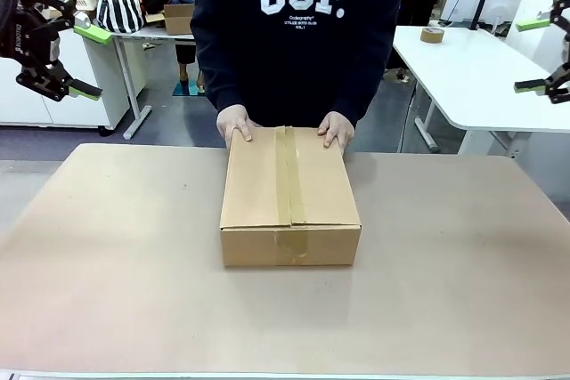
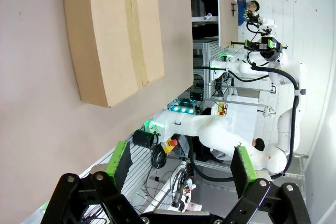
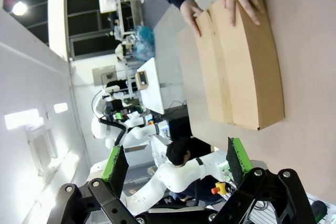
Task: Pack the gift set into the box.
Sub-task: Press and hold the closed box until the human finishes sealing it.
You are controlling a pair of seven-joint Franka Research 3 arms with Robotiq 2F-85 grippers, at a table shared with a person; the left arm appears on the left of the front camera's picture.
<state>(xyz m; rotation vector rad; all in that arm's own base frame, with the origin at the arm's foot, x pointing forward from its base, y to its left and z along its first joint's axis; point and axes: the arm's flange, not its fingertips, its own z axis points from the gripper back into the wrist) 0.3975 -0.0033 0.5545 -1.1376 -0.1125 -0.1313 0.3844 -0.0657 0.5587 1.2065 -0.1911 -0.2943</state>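
Your box (image 1: 289,193) sits closed at the middle of the table (image 1: 107,246), flaps down and flat. Its long axis runs straight away from your side toward the person, so a short end wall faces you. The tape (image 1: 289,175) follows that same axis along the centre seam and folds down over the near wall. At the far end, the person presses a hand (image 1: 236,125) on the top by the corner at picture left, and another hand (image 1: 337,128) by the corner at picture right.

Your left gripper (image 1: 89,61) hangs high off the table's left side, well apart from the box, fingers spread wide and holding nothing. Your right gripper (image 1: 534,54) hangs high off the right side, likewise spread wide and holding nothing.
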